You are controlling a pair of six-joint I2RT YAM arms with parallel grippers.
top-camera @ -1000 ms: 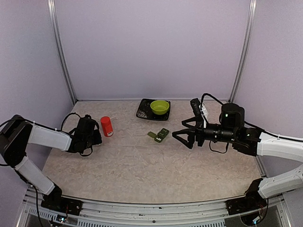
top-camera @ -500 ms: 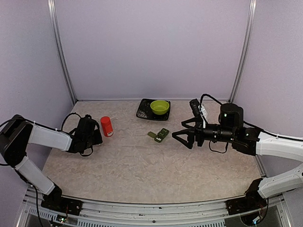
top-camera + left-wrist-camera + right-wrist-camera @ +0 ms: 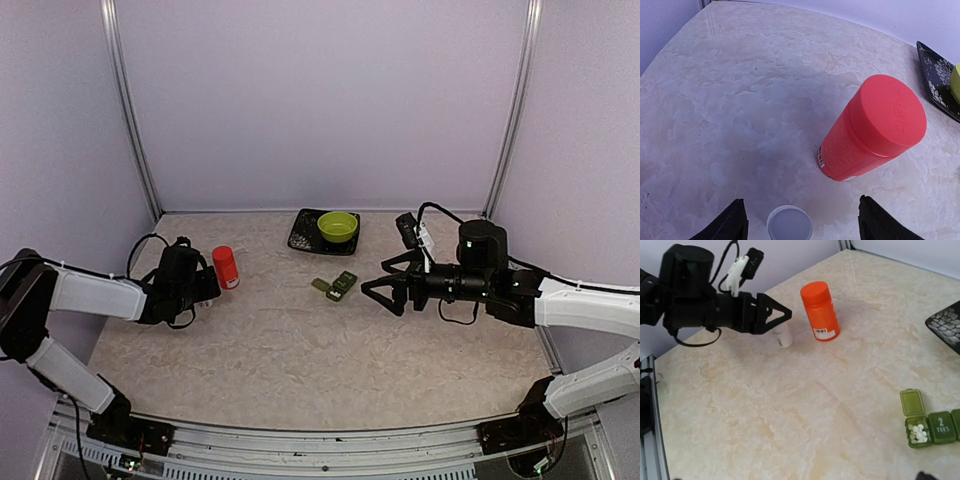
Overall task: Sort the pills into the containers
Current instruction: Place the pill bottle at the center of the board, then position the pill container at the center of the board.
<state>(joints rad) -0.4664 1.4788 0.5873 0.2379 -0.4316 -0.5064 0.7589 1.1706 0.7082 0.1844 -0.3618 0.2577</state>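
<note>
Partly done: containers (image 3: 932,427) mid-table, one end box open w/ white pills (image 3: 916,432) inside; rest look shut, prob. still to fill. L gripper (image 3: 801,210) jaws apart, white vial (image 3: 789,225) between, untouched. R gripper (image 3: 385,285) spread, empty.

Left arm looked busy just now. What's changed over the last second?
The left claw stayed beside the red bottle and opened. It now sits open around the small white vial without touching it, so the vial looks let go. The right claw eased slightly left, jaws wide as before. Red bottle, pill box, green bowl and tray stayed put.
</note>
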